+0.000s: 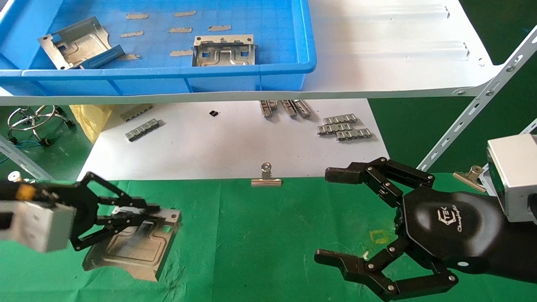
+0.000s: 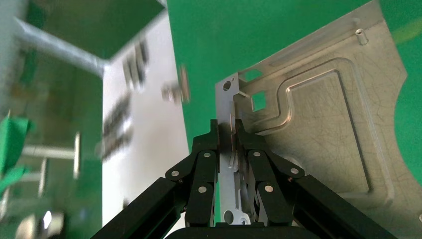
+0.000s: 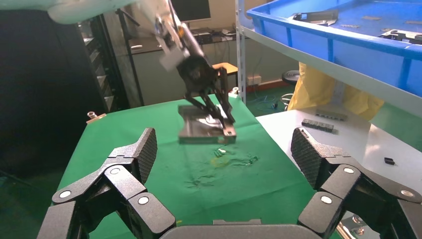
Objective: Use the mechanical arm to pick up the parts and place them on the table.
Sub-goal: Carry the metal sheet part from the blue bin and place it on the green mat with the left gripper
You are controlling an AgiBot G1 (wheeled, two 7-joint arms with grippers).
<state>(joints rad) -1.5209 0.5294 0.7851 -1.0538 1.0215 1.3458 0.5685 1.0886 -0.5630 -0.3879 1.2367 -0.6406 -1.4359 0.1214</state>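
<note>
My left gripper (image 1: 157,212) is shut on the bent-up edge of a silvery stamped part (image 1: 134,247). It holds the part tilted, low over the front left of the green table (image 1: 260,235); I cannot tell if the lower edge touches the cloth. The left wrist view shows the fingertips (image 2: 227,130) pinching the edge of the part (image 2: 323,129). My right gripper (image 1: 329,216) is open and empty over the table's right side. Its wrist view (image 3: 224,154) shows the held part (image 3: 201,130) farther off. Two more parts (image 1: 77,42) (image 1: 224,52) lie in the blue bin (image 1: 168,73).
The blue bin stands on a white shelf board (image 1: 377,63) above the work. Ribbed grey strips (image 1: 344,126) lie on the white sheet (image 1: 209,142). A steel binder clip (image 1: 266,176) sits at the cloth's far edge, another (image 1: 470,176) at right. A slanted shelf brace (image 1: 474,109) crosses at right.
</note>
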